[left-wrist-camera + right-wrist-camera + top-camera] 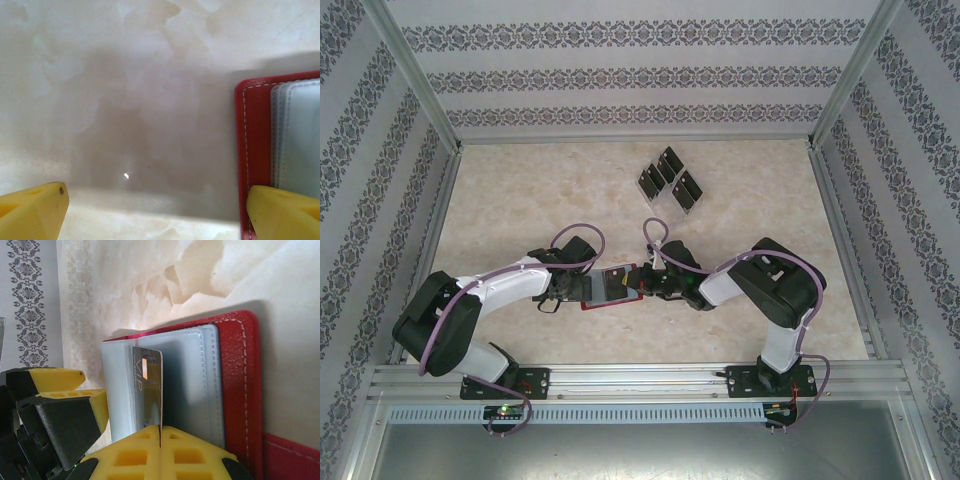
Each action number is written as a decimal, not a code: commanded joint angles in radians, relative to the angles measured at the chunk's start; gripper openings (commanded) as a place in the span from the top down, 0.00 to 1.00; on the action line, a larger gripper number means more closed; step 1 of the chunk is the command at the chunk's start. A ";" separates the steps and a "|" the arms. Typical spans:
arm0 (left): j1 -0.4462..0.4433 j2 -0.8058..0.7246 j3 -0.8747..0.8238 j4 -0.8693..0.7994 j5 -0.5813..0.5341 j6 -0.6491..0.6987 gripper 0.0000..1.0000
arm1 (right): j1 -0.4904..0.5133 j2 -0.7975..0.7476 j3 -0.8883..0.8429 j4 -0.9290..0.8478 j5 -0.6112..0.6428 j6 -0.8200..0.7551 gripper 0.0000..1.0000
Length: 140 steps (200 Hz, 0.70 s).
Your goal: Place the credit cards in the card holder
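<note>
Note that the card holder (610, 287) lies open, grey pockets up, near the middle of the table's (520, 200) near edge. The clear rack (658, 195) toward the far edge holds the remaining credit cards (688, 190). The right gripper (160, 432) is clamped on one credit card (147, 390), whose far end is over the pockets. The left gripper (155, 205) stands wide apart and grips nothing, with one finger (280, 212) over the holder's red edge.

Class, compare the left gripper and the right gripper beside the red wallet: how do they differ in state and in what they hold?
The left gripper stands wide open; the right gripper is shut. The left gripper holds nothing, one finger at the red wallet's edge; the right gripper pinches a dark card over the wallet's grey pockets. Both have yellow fingers.
</note>
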 commanded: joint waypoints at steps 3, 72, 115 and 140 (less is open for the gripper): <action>-0.013 0.005 -0.027 -0.012 -0.012 -0.015 0.06 | 0.005 0.026 0.018 -0.050 -0.013 -0.027 1.00; -0.012 0.006 -0.024 -0.013 -0.014 -0.012 0.06 | 0.017 0.048 0.044 -0.058 -0.029 -0.025 1.00; -0.014 0.005 -0.025 -0.014 -0.013 -0.011 0.06 | 0.032 0.060 0.061 -0.059 -0.033 -0.019 1.00; -0.013 0.005 -0.026 -0.014 -0.012 -0.013 0.06 | 0.036 0.063 0.070 -0.060 -0.033 -0.014 1.00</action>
